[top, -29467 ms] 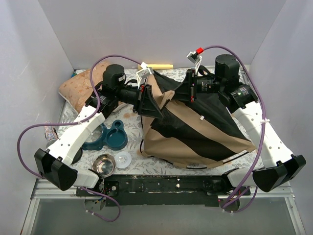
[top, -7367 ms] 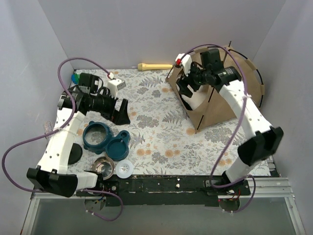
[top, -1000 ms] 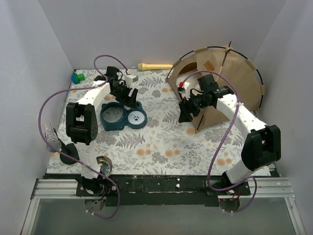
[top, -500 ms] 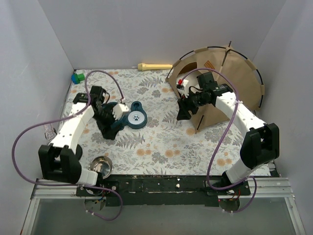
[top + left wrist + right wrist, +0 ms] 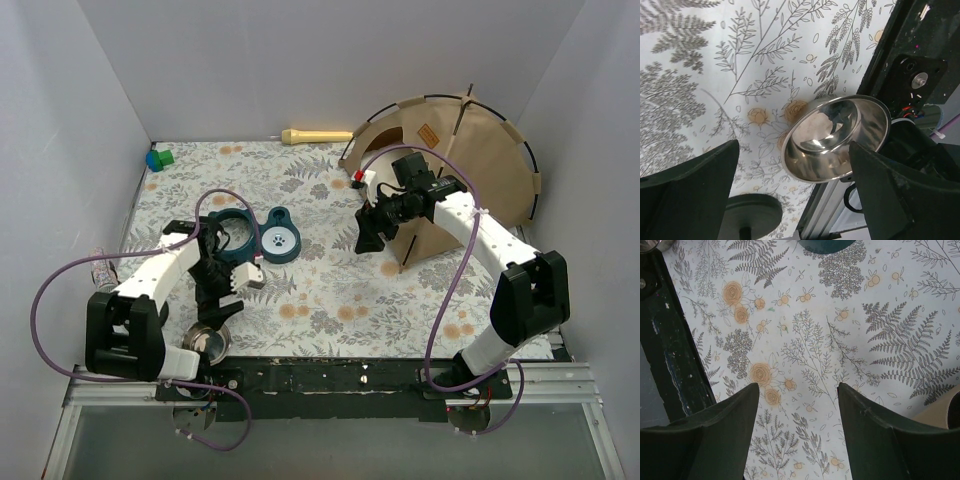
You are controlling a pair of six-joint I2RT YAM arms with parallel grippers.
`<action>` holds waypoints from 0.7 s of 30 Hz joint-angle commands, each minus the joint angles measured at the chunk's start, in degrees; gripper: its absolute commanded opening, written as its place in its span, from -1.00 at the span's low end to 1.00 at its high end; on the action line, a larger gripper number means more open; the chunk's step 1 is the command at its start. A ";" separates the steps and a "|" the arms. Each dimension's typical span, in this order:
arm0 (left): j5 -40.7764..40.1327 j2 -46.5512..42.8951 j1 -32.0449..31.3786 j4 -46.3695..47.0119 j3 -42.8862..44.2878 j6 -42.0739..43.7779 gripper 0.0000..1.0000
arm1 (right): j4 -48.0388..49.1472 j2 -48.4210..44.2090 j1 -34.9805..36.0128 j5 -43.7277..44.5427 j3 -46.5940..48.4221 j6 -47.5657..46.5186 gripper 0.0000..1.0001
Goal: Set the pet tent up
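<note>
The pet tent (image 5: 470,150) stands erected at the back right as a tan dome with thin black poles arching over it; its arched doorway faces left. My right gripper (image 5: 368,235) hovers just left of the tent's front, open over the floral mat with nothing between its fingers (image 5: 797,387). A tan corner of the pet tent (image 5: 942,412) shows at the right edge of the right wrist view. My left gripper (image 5: 215,300) hangs open near the front left, right above a steel bowl (image 5: 835,137), and the left gripper (image 5: 794,150) holds nothing.
A teal ring dish (image 5: 235,232) and its paw-print lid (image 5: 281,241) lie left of centre. The steel bowl (image 5: 208,340) sits by the black front rail (image 5: 350,378). A yellow stick (image 5: 315,135) and a green-blue block (image 5: 158,158) lie at the back. A clear bottle (image 5: 100,270) lies at the left edge.
My left arm swung from the back left to the front edge, leaving the teal dish and lid on the mat, and its jaws spread wider. The right gripper drifted slightly left.
</note>
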 commanded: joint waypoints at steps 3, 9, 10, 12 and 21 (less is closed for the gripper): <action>-0.75 0.77 -0.21 4.79 -6.35 6.74 0.74 | 0.25 -2.27 0.13 0.03 0.33 0.65 0.43; -4.36 1.65 -0.21 9.79 -11.37 8.34 0.14 | 0.61 -2.80 0.12 0.65 -0.28 0.65 0.43; -4.19 1.92 -0.21 9.80 -11.11 7.81 -0.04 | 0.60 -2.89 0.12 0.82 -0.37 0.65 0.43; -1.83 2.36 -0.21 8.93 -8.75 5.18 -0.55 | 0.69 -2.98 0.12 1.09 -0.46 0.65 0.42; 18.82 16.75 4.44 0.67 30.15 -24.07 -1.00 | 1.04 -2.71 0.12 1.26 0.59 0.57 0.42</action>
